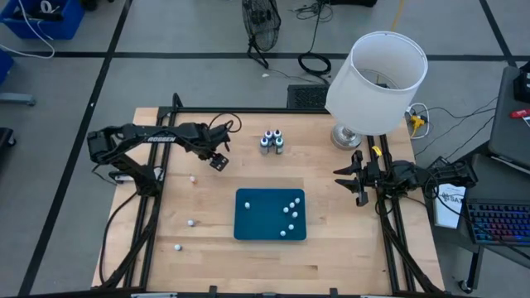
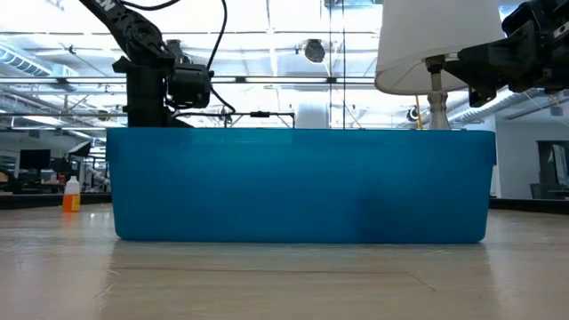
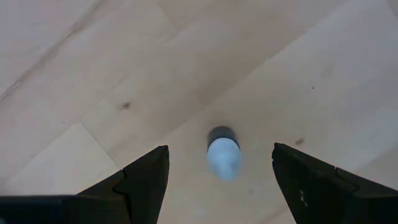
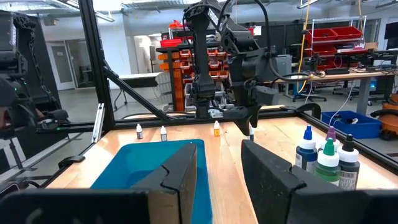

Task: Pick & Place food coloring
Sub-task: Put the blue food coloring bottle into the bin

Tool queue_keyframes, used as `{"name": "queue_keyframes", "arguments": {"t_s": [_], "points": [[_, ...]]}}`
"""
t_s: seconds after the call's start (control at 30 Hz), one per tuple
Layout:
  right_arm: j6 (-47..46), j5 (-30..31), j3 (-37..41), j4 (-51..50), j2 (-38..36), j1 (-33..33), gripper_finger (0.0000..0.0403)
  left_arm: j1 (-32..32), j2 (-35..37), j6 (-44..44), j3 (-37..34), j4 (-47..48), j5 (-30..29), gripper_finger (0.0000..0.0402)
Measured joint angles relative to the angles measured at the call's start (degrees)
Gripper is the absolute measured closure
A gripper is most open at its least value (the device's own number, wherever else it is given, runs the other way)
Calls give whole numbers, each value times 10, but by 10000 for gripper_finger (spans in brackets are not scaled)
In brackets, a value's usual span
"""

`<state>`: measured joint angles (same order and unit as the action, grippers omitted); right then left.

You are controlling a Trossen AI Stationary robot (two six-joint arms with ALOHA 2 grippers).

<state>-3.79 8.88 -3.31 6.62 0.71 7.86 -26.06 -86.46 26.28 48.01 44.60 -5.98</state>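
While the left gripper (image 3: 217, 180) hangs with fingers apart above a food coloring bottle (image 3: 223, 155): light, rigid, easily toppled; best pinched across its body; right gripper (image 1: 358, 176) waits part-open.

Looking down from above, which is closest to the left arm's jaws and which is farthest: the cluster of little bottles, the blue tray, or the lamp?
From the left gripper:
1. Cluster of little bottles, at the table's back middle.
2. Blue tray, at the table's centre.
3. Lamp, at the back right corner, farthest.
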Motion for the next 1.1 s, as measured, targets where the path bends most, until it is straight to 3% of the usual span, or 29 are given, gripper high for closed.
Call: {"name": "queue_keyframes", "arguments": {"t_s": [0.73, 1.1], "points": [[0, 0, 0, 0, 0, 0, 289, -2, -6, -18, 0, -12, 15, 120], [0, 0, 0, 0, 0, 0, 289, -2, -6, -22, 0, -8, 31, 219]]}}
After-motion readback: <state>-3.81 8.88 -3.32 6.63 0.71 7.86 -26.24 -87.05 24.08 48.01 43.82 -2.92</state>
